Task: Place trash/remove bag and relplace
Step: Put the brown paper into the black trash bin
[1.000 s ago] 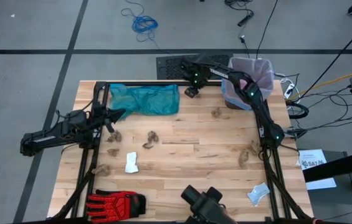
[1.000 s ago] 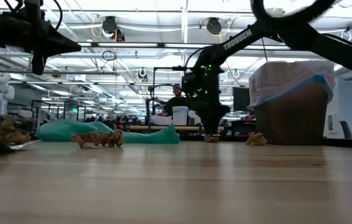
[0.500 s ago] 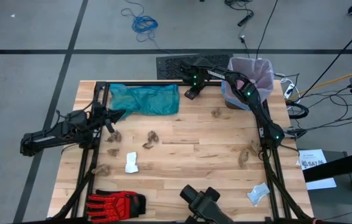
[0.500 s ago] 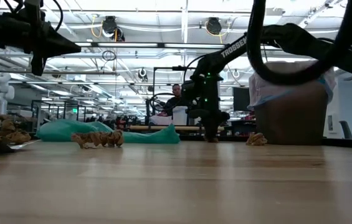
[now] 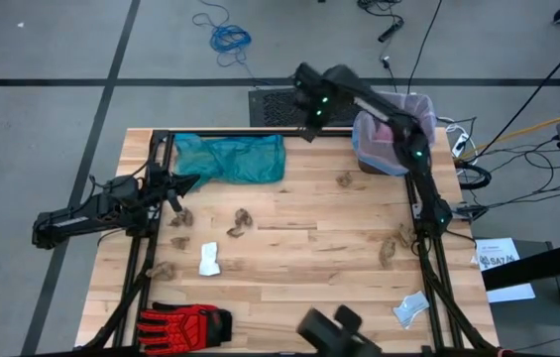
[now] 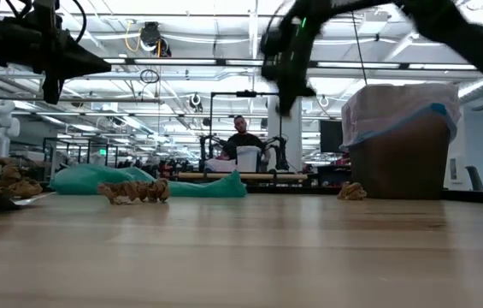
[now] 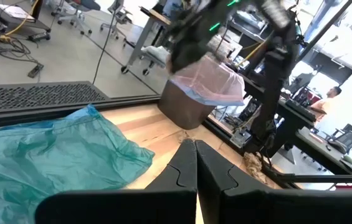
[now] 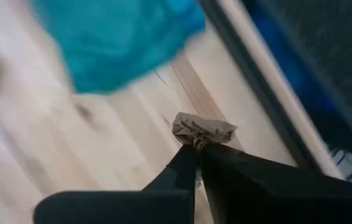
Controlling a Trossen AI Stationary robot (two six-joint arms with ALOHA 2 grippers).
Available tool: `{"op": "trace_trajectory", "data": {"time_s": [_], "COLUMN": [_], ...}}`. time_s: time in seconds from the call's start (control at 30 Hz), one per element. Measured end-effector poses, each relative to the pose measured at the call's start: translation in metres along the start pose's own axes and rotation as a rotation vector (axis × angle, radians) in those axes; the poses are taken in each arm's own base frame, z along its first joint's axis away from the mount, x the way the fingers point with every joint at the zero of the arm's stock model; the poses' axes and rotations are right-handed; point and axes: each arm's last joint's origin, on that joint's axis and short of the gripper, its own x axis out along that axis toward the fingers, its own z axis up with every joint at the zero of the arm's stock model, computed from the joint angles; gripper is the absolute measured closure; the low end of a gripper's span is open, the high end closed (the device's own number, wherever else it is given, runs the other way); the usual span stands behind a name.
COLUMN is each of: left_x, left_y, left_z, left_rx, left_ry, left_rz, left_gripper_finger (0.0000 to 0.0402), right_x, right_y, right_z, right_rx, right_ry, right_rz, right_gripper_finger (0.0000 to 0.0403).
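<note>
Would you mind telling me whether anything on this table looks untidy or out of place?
Yes: crumpled brown paper wads lie scattered across the wooden table, while the pink-lined bin stands at the far right corner.

left arm: stretched over table's left edge | left gripper (image 5: 188, 182): fingers together, empty | right arm: raised at far edge | right gripper (image 8: 195, 148): pinched closed
</note>
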Motion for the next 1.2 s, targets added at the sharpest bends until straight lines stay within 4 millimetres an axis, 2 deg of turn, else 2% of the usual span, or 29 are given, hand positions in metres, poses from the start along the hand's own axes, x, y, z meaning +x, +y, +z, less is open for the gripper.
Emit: {"op": "trace_trajectory", "data": {"time_s": [0.1,0.3,0.43,0.57,0.67,0.87,1.0,1.2], "left_x": [0.000,0.000,0.000,0.000,0.000,0.000,0.000,0.000], "left_y": [0.000,0.000,0.000,0.000,0.000,0.000,0.000,0.000], "left_z": [0.000,0.000,0.000,0.000,0.001,0.001,0.001,0.001], "left_rx": [0.000,-0.001,-0.001,-0.001,-0.003,-0.003,-0.003,-0.003], "left_ry": [-0.002,-0.004,-0.004,-0.004,-0.009,-0.011,-0.010,-0.010], "left_rz": [0.001,0.004,0.004,0.005,0.001,0.000,0.000,0.001], "left_gripper_finger": [0.0402,0.0402,0.0402,0.0402,0.0402,0.0402,0.0402,0.0402], "right_x": [-0.053,-0.132,-0.167,-0.189,-0.197,-0.200,-0.186,-0.152], "right_y": [0.007,0.005,-0.004,-0.018,-0.029,-0.049,-0.062,-0.077], "right_z": [-0.020,-0.065,-0.089,-0.106,-0.115,-0.121,-0.121,-0.122], "right_rx": [0.066,0.233,0.392,0.514,0.557,0.551,0.512,0.524], "right_ry": [-0.079,-0.218,-0.321,-0.388,-0.410,-0.399,-0.329,-0.183], "right_rz": [-0.059,-0.202,-0.204,-0.219,-0.232,-0.272,-0.208,-0.183], "right_gripper_finger": [0.0402,0.0403,0.0403,0.0403,0.0403,0.0391,0.0387,0.0386]}}
